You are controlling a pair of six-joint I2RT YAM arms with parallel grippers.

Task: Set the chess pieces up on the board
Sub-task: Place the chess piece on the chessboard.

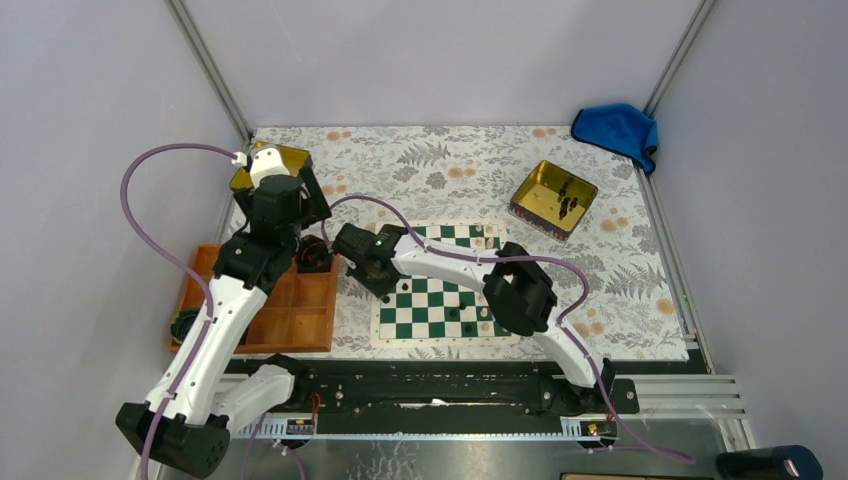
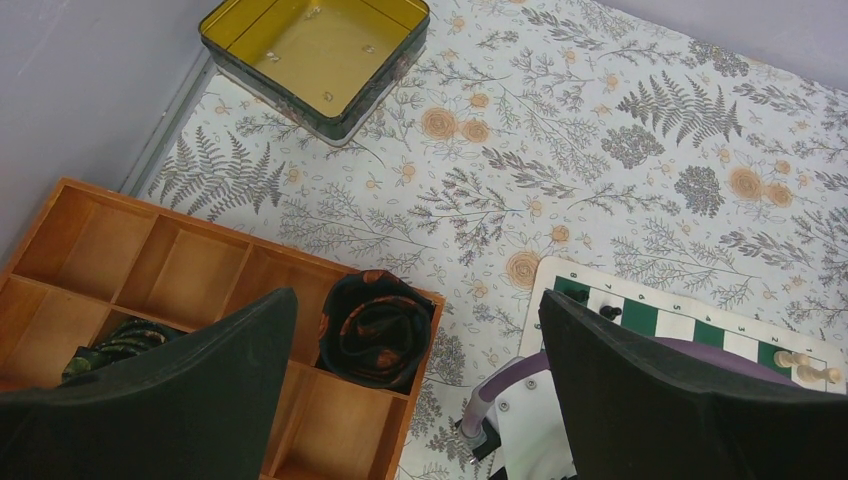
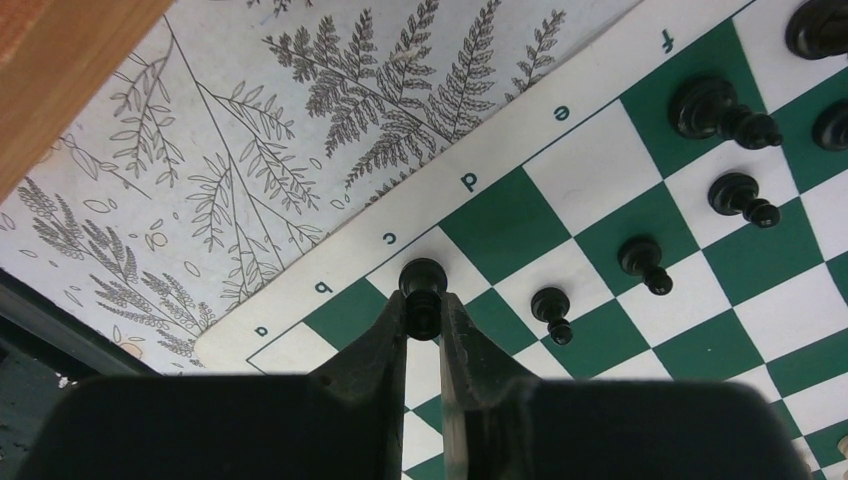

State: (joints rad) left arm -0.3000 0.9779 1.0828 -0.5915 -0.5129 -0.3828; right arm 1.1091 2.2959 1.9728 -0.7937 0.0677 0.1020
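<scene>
Right gripper (image 3: 422, 312) is the one to watch: its fingers are pinched narrow around a black piece (image 3: 422, 280), gripping just under the round head. It holds that piece upright at the near edge row of the board (image 3: 515, 145), by the letters c and d. Whether the base touches the square, I cannot tell. Just beside it, 3 black pawns (image 3: 643, 264) stand in a slanting line on their own squares, with taller black pieces (image 3: 715, 108) farther along the same side. Over on the other side, the left gripper (image 2: 417, 300) hangs with its fingers spread wide and nothing between them. It sits above the corner of the orange tray (image 2: 100, 250), where a dark rolled cloth (image 2: 375, 328) fills 1 compartment. An open gold tin (image 2: 320, 45) sits beyond on the fern-print tablecloth (image 2: 600, 150).
</scene>
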